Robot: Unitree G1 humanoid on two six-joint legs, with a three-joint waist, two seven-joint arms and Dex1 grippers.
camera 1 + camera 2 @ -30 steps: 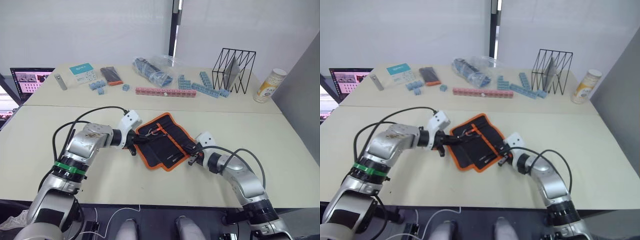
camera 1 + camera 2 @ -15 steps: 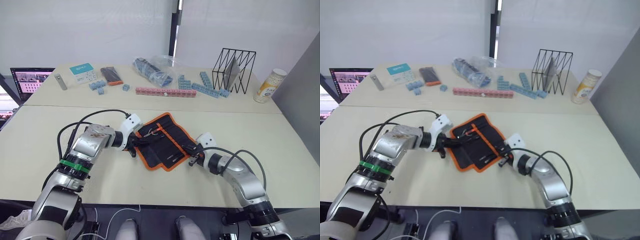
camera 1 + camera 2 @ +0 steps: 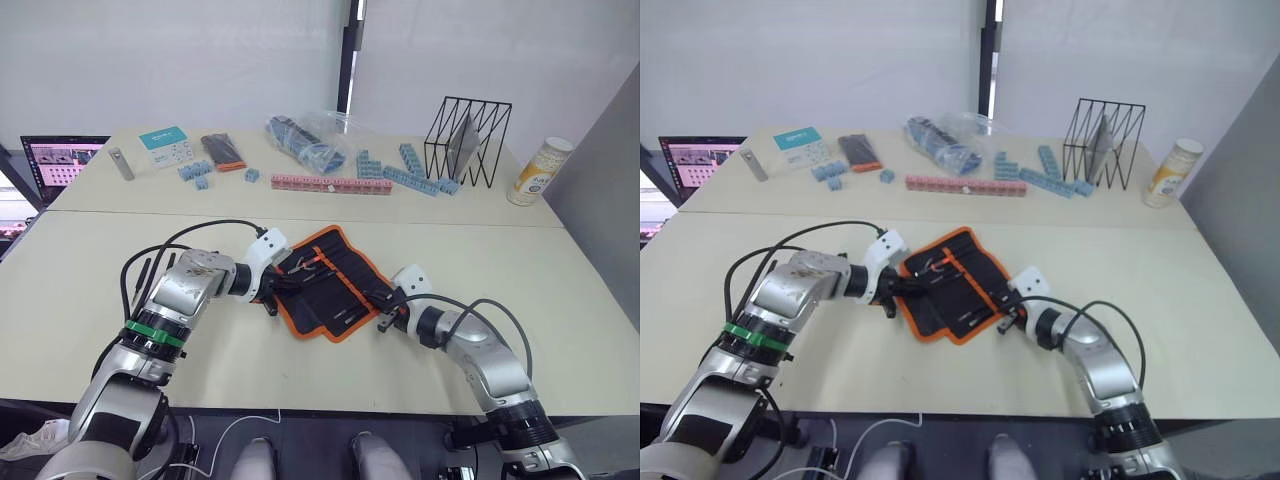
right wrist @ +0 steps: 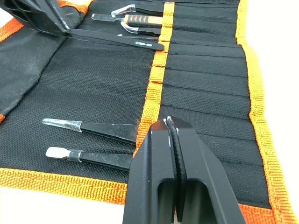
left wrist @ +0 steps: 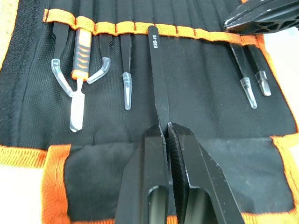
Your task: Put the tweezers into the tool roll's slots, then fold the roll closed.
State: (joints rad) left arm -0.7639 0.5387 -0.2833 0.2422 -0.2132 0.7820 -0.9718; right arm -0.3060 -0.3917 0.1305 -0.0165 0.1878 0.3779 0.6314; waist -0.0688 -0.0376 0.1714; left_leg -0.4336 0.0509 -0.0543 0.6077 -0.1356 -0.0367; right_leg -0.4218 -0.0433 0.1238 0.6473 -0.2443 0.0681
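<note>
The black fabric tool roll with orange edging [image 3: 327, 283] lies open on the beige table [image 3: 560, 300]. The left gripper [image 5: 166, 130] pinches a slim black pointed tweezer [image 5: 157, 74] whose end sits at the roll's orange-banded row of slots [image 5: 187, 32]. The right gripper [image 4: 170, 123], fingers pressed together and empty, rests on that orange band beside two tweezers already tucked in.

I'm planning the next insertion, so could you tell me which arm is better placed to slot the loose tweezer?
The left. Its gripper is shut on the tweezer, whose end rests at the slots. The right gripper is shut on nothing, resting on the tool roll's orange band.
</note>
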